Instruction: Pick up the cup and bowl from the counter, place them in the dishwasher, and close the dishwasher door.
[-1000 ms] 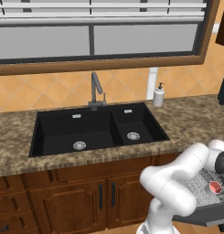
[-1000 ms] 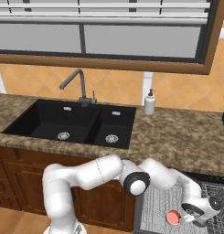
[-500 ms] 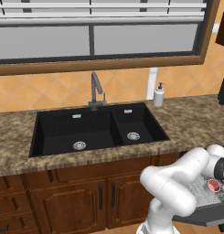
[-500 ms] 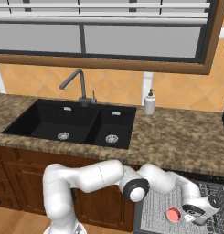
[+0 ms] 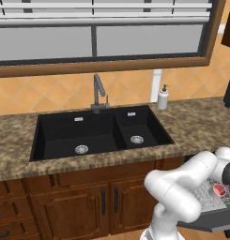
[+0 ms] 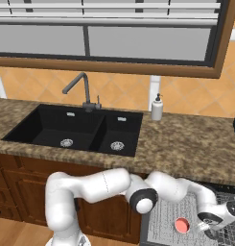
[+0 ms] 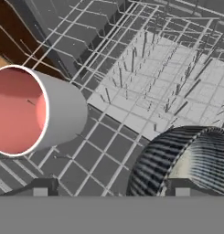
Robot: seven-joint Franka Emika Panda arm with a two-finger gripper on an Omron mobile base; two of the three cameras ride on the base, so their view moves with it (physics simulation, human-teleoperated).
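One cup (image 7: 33,112) lies on its side in the dishwasher's (image 6: 186,226) grey wire rack (image 7: 145,68), its pink inside facing out and its pale wall behind; from the right base view it shows as a small pink ring (image 6: 182,224) on the mesh, and from the left as a pink spot (image 5: 219,190) just beside the arm's wrist. One bowl (image 7: 189,160), dark with fine pale ribs and a light inside, rests on the rack just beside the cup, the two near each other but apart. So both dishes are in the rack.

The gripper (image 7: 109,189) hangs low over the rack with its two finger tips spread wide, one (image 7: 40,189) near the cup and the other over the bowl, holding nothing. In the right base view the gripper (image 6: 210,226) sits just beside the cup.

The dishwasher door (image 5: 210,221) lies folded down flat, a dark grey panel under the rack.

Above runs the speckled granite counter (image 6: 186,144). Set into it is one black sink (image 5: 97,133) with two basins, each with one drain. One faucet (image 5: 98,93) stands behind it, and one white soap dispenser (image 5: 163,98) stands upright on the counter to its right. Brown wooden cabinets (image 5: 74,201) fill the front below.
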